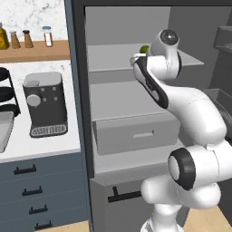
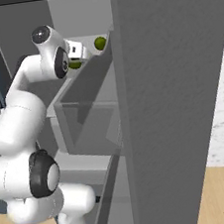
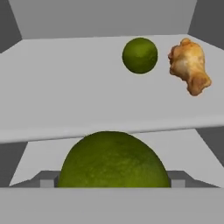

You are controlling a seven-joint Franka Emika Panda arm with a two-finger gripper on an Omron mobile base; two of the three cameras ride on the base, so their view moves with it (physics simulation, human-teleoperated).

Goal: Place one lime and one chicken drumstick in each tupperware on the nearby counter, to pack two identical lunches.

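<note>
The arm is reached into an open grey fridge, its hand raised to the upper shelf. In the hand view a large glossy green lime is seen right at the gripper, lying between the two grey finger tips, one of which shows at each side of the fruit. The jaws are spread wide on either side of this lime; whether they press on it or merely flank it cannot be told.

Farther back on the same shelf a second lime is seen, and just beside it, apart from it, a golden-brown chicken drumstick is laid with its narrower end pointing toward the camera. In the right base view the near lime is glimpsed next to the hand and the far lime is seen beyond it on the shelf. In the left base view a sliver of green is seen just behind the wrist.

Below the shelf a closed fridge drawer is seen. To the left, a white counter over dark blue-grey drawers carries a grey coffee machine, the corner of a light-grey tray tupperware and part of a black round rack. Above it, bottles are lined on a wooden wall shelf.
</note>
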